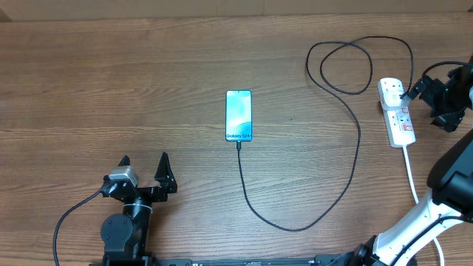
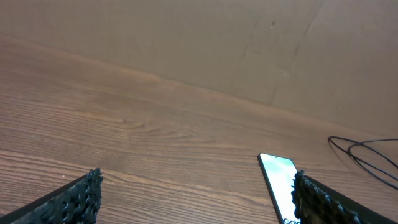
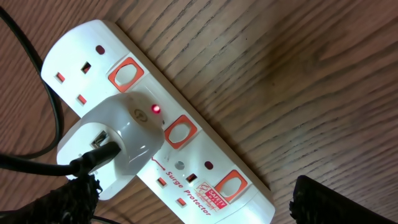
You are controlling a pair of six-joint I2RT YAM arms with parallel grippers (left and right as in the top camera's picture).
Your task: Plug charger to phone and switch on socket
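The phone (image 1: 239, 116) lies face up mid-table with the black charger cable (image 1: 295, 225) plugged into its lower edge. It also shows in the left wrist view (image 2: 278, 180). The cable loops right and back to a white adapter (image 3: 127, 134) seated in the white socket strip (image 1: 397, 112). A small red light glows on the strip beside the adapter. My right gripper (image 1: 427, 102) is open and hovers just over the socket (image 3: 186, 106), with a finger on each side of it (image 3: 196, 199). My left gripper (image 1: 144, 166) is open and empty at the near left, also seen in its wrist view (image 2: 196, 193).
The socket's thick white cord (image 1: 410, 170) runs toward the near right by my right arm. The charger cable coils in loops (image 1: 347, 66) at the far right and shows in the left wrist view (image 2: 367, 152). A brown wall stands behind the table.
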